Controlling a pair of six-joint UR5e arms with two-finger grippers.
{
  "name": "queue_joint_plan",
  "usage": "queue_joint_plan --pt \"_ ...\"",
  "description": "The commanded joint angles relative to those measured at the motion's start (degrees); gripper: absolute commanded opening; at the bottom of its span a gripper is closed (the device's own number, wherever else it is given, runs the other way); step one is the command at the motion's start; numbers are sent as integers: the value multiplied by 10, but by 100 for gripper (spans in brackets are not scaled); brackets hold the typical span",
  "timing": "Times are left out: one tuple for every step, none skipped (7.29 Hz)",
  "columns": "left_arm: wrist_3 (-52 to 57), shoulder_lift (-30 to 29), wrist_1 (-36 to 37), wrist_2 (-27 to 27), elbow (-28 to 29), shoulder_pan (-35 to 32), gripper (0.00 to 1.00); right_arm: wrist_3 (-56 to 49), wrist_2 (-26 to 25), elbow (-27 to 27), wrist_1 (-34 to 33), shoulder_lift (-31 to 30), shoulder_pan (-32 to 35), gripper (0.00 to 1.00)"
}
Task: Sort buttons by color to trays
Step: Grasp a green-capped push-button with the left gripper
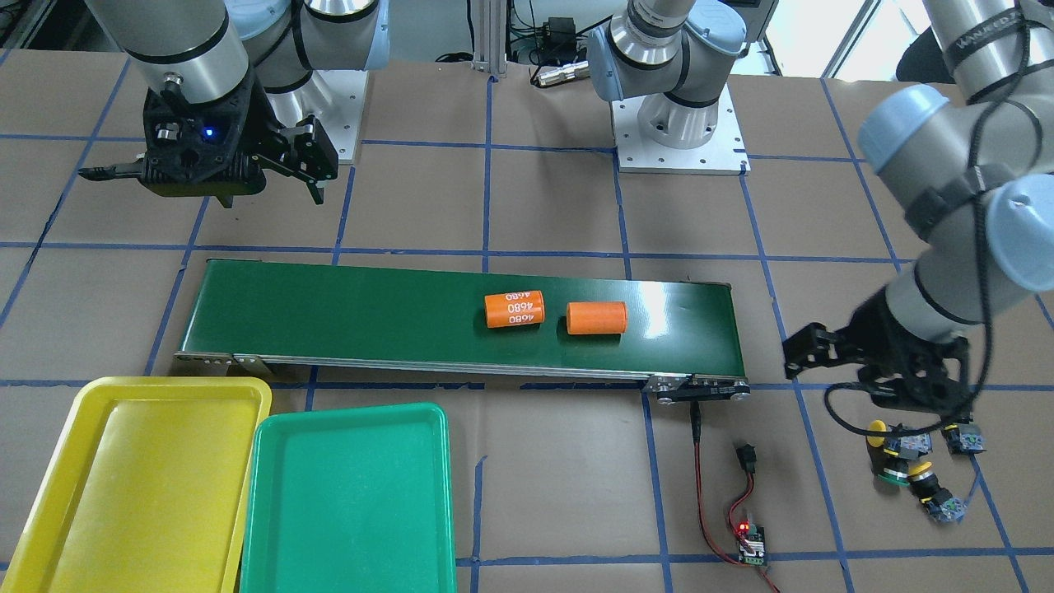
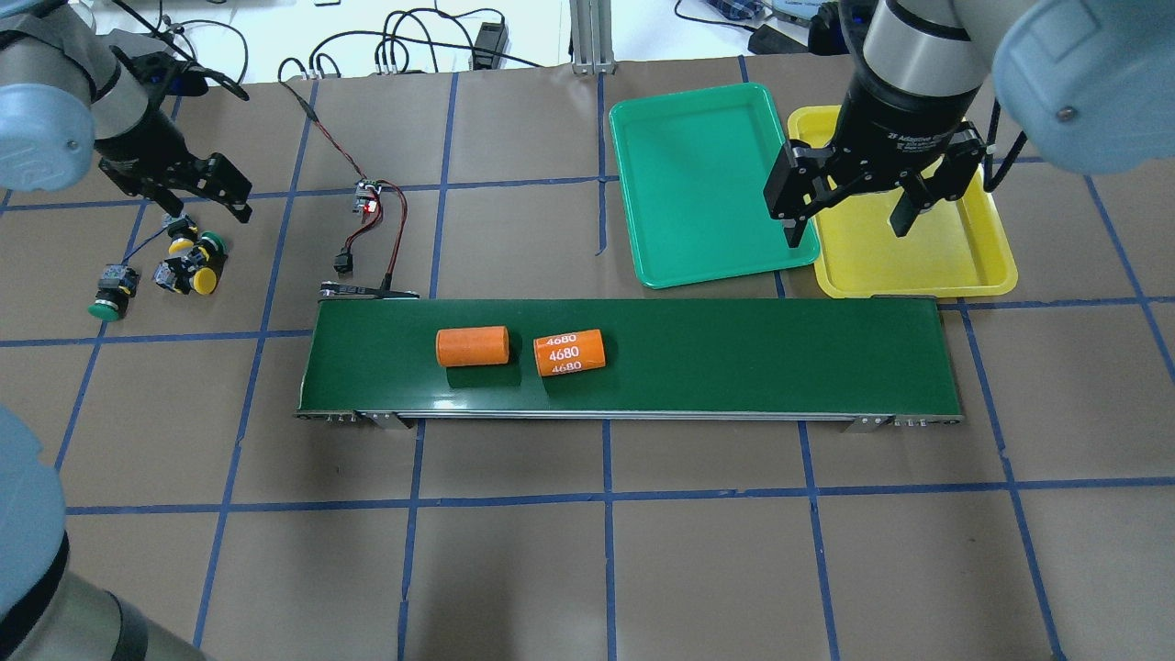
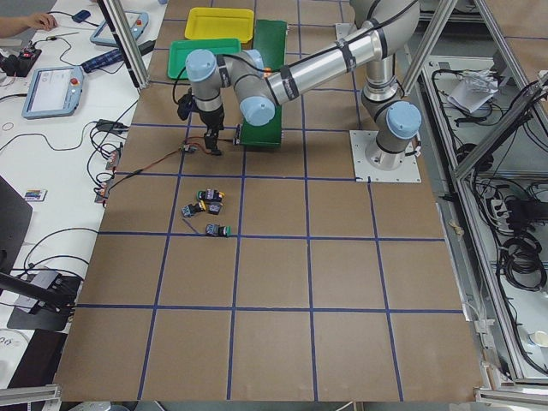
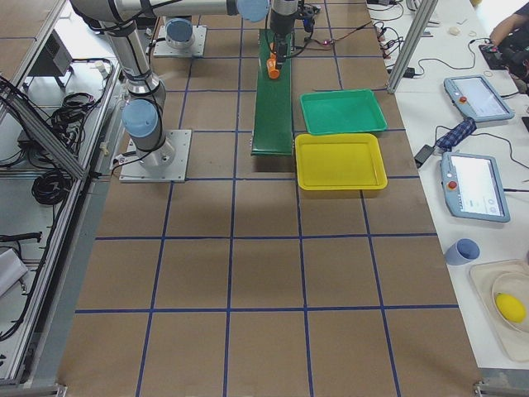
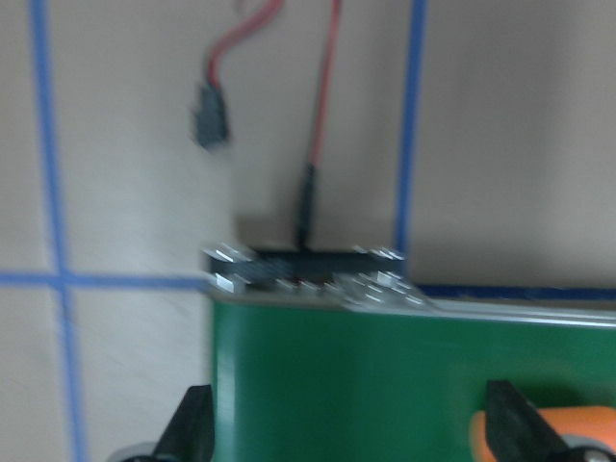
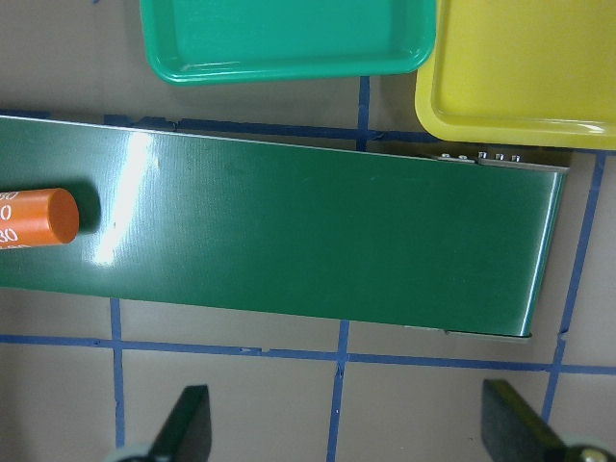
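Buttons (image 2: 207, 280) well apart from both trays (image 2: 707, 184)

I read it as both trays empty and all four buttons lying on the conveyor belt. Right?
No. The yellow tray and green tray are empty, but the buttons lie on the table off the end of the conveyor belt, near the left gripper. The overhead exterior view shows it; the belt carries only two orange cylinders.

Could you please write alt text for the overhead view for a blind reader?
Four buttons lie at far left on the table, the open left gripper hovering beside them. Two orange cylinders lie on the green belt; the open right gripper hangs in front of the empty green tray and yellow tray, upper right.
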Motion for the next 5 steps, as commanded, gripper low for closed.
queue_joint_plan --pt "54 -82 25 8 56 30 100 0 0 1 0 1 0 100" --pt "85 -104 29 9 68 43 100 0 0 1 0 0 1 100" --pt "92 -114 29 10 75 58 100 0 0 1 2 1 0 100" --pt "117 -127 32 12 71 76 100 0 0 2 2 1 0 100" --pt "121 -133 23 9 66 78 100 0 0 2 1 1 1 100"
